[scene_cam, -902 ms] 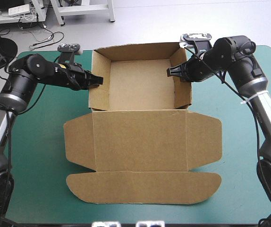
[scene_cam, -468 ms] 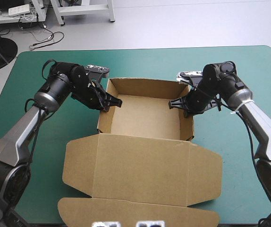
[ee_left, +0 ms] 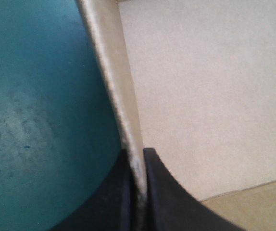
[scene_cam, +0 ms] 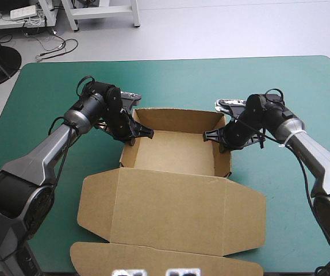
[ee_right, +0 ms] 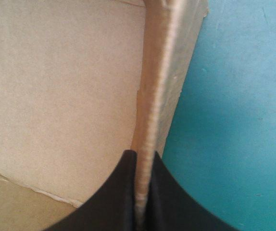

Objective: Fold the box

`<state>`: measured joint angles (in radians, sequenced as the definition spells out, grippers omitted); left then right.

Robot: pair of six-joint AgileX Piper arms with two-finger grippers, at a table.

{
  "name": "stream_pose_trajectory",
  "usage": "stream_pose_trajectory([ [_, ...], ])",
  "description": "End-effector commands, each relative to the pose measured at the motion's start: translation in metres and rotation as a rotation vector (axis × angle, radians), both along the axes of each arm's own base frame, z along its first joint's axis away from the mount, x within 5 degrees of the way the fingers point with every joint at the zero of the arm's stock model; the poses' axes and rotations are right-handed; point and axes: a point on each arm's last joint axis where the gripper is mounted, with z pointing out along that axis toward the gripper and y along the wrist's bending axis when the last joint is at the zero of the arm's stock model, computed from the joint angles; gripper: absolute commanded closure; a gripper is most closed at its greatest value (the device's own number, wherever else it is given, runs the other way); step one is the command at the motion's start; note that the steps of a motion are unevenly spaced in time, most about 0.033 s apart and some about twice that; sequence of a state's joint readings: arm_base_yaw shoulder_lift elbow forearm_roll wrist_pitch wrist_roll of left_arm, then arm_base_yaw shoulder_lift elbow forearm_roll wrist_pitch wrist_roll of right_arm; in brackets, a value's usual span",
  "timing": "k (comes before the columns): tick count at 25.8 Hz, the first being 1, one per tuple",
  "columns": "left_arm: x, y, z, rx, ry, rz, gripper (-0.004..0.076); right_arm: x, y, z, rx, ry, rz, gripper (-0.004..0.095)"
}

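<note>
Box [scene_cam: 176,172], brown, sits about mid-table on the teal-green cover of the table [scene_cam: 280,86], turned slightly off square to the table's edges. It stands as an open tray [scene_cam: 173,150]: far wall, left wall [scene_cam: 127,150] and right wall [scene_cam: 223,156] are raised, floor bare. The lid [scene_cam: 171,210] lies flat on the cover on the near side of the tray, a side flap spread out at each end. The tuck flap [scene_cam: 153,260] beyond it reaches toward the table's near edge. Left arm [scene_cam: 67,129] comes in across the cover. The left jaws are all but closed on the top edge of the left wall, about midway along it. Left wrist view: the board's edge runs straight up between the black fingers [ee_left: 164,197], pinched at their tips, with teal-green cover on the outer side and the pale tray floor on the inner side. Right arm [scene_cam: 303,144] reaches in from the opposite side. The right jaws are likewise all but closed on the top edge of the right wall, about midway along it. Right wrist view: the wall's edge is clamped between the black fingers [ee_right: 121,197], tray floor to the inside, cover to the outside. The two grips stand roughly opposite each other across the tray.
</note>
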<state>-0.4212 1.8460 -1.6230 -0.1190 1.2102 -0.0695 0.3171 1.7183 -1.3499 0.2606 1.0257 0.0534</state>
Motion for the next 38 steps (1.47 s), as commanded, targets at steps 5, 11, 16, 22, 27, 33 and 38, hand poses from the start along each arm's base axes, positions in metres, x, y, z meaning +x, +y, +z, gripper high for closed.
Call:
stream_pose_trajectory([
  [5,0.000,-0.023,0.010,-0.152,-0.029,-0.006,0.0733,0.007,0.010,0.026,0.098,-0.197,-0.007,0.0922],
  [11,0.004,-0.022,0.001,-0.100,-0.037,-0.062,0.0732,0.009,0.008,0.026,0.066,-0.219,0.002,0.0922],
  [16,0.004,-0.020,0.000,-0.075,-0.038,-0.102,0.0670,0.006,0.007,0.024,0.054,-0.186,0.013,0.0823],
  [22,0.002,-0.019,-0.001,-0.055,-0.031,-0.155,0.0414,0.005,0.007,0.026,0.047,-0.182,0.021,0.0478],
  [27,0.005,-0.017,-0.001,-0.018,-0.071,-0.179,0.0233,0.012,0.001,0.039,-0.027,-0.248,0.026,0.0472],
  [33,0.014,-0.015,0.019,0.007,-0.166,-0.153,0.0231,0.018,0.000,0.060,-0.046,-0.311,0.003,0.0472],
  [38,0.019,-0.012,0.063,0.028,-0.269,-0.157,0.0231,0.017,-0.003,0.095,-0.065,-0.331,0.002,0.0472],
])
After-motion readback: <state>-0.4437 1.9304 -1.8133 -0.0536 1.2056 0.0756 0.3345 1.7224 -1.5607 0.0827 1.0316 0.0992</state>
